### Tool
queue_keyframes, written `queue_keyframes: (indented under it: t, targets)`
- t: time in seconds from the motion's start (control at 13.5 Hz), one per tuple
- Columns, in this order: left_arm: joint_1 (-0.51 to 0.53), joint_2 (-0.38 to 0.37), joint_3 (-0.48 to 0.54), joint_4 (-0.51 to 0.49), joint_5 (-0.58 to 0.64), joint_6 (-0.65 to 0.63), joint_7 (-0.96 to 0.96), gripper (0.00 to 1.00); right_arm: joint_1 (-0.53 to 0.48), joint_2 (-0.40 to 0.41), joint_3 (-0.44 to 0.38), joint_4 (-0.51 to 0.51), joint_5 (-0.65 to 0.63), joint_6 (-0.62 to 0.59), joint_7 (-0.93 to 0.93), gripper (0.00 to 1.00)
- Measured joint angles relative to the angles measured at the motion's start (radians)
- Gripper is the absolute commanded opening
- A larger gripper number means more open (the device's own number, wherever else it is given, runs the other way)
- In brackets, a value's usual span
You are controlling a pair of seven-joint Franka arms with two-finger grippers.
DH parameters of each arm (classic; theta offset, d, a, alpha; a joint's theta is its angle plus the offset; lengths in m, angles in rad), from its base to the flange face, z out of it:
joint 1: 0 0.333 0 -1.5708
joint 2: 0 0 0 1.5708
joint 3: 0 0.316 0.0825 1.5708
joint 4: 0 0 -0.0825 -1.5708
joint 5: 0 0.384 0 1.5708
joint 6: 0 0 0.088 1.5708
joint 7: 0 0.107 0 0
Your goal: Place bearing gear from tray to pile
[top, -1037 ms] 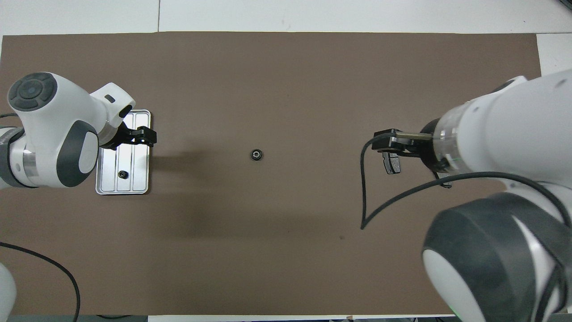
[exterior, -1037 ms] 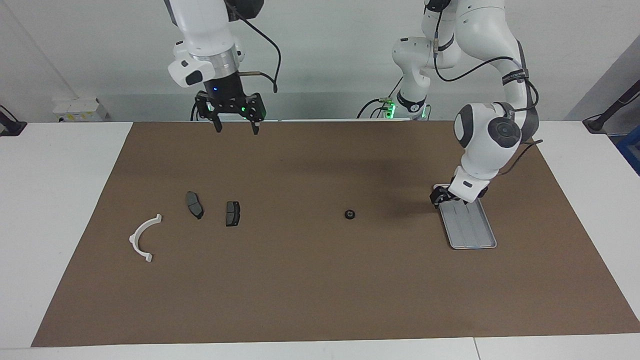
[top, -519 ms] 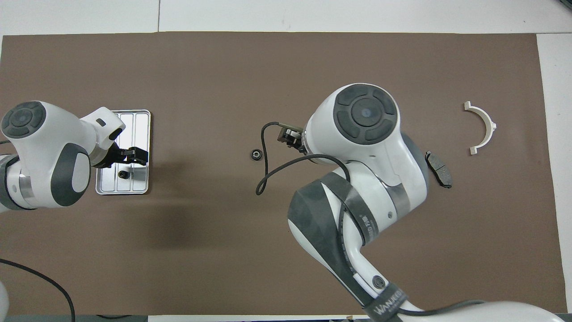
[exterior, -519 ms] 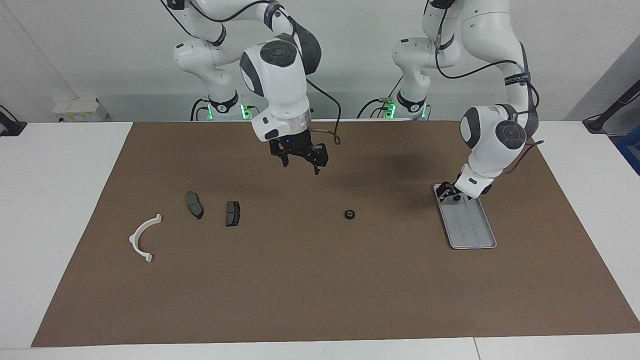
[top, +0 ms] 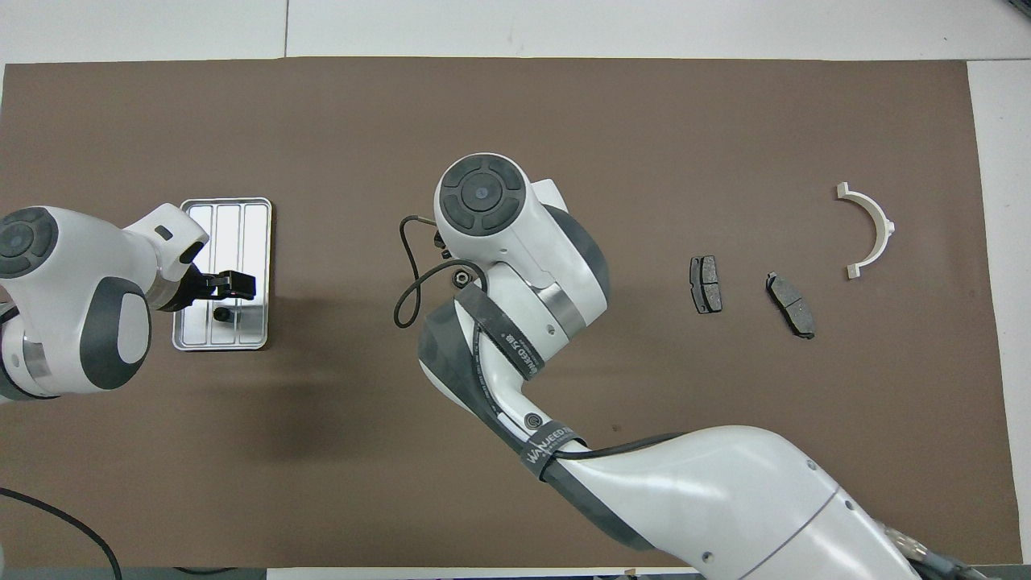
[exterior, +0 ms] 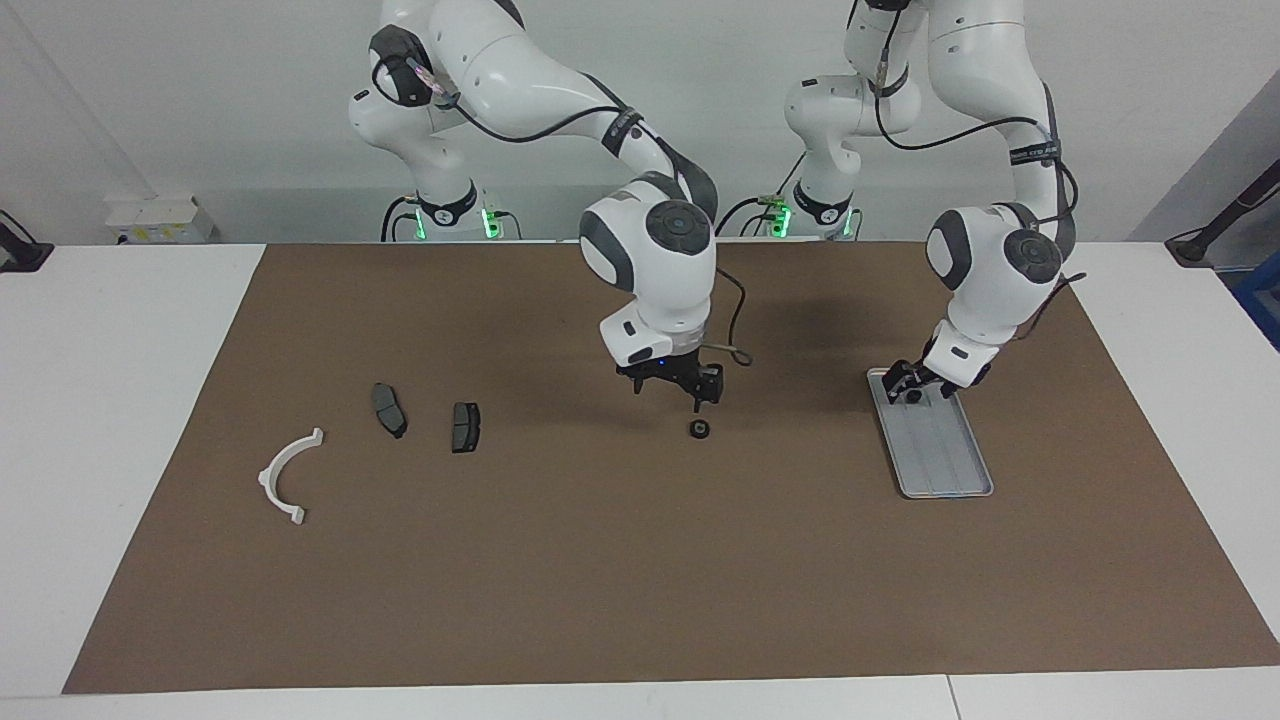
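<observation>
Gear on the mat [exterior: 700,430] [top: 461,279]: small dark ring, lying flat with the hole facing up. It is round, so it has no long axis. It sits near the centre of the frame in both views.

Second gear [exterior: 912,396] [top: 221,312] also lies flat, in the tray's [exterior: 950,470] [top: 254,242] middle channel, at the tray end nearer the robots. That is the lower end of the tray in the overhead frame. The tray's long axis runs toward and away from the robots, vertical in the overhead frame, at the left arm's end of the mat [exterior: 600,580].

Left gripper [exterior: 905,383] [top: 242,283] is low over that end of the tray, right at the gear. Its fingers are apart; can't tell whether it is touching the gear.

Right gripper [exterior: 668,395] hangs just above the mat gear, on the side of it away from the robots, fingers apart and not touching it. In the overhead frame the arm hides it.

Pile is at the right arm's end of the mat, mid-height in the frame, well apart from both gears: two brake pads [exterior: 389,409] [exterior: 465,427] and a white half-ring bracket [exterior: 290,475], none touching.
</observation>
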Motion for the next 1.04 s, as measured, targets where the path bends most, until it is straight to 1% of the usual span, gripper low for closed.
queue_keyframes:
  t: [0.07,0.15,0.22,0.37,0.44,0.67,1.04]
  targets:
    - [0.007,0.0,0.0,-0.007,0.0,0.007,0.01,0.81,0.011,0.033,-0.001,0.03,-0.005,-0.002,0.003,1.0]
    - [0.015,-0.001,0.001,-0.011,0.0,0.008,0.019,0.76,0.023,0.059,-0.002,0.054,-0.007,-0.005,0.004,1.0]
    - [0.022,-0.002,0.001,-0.015,0.0,0.008,0.022,0.72,0.031,0.077,-0.003,0.071,-0.008,-0.008,0.006,1.0]
    - [0.029,-0.004,0.0,-0.021,0.0,0.008,0.024,0.6,0.039,0.104,-0.003,0.094,-0.008,-0.009,0.016,1.0]
    - [0.03,-0.006,0.0,-0.026,0.0,0.008,0.024,0.57,0.041,0.118,-0.003,0.107,-0.009,-0.009,0.023,1.0]
    - [0.03,-0.012,0.0,-0.037,-0.001,0.008,0.022,0.54,0.062,0.161,-0.006,0.134,-0.01,-0.009,0.036,1.0]
    - [0.03,-0.021,0.0,-0.073,-0.002,0.028,0.018,0.54,0.071,0.196,-0.007,0.138,-0.025,-0.011,0.042,1.0]
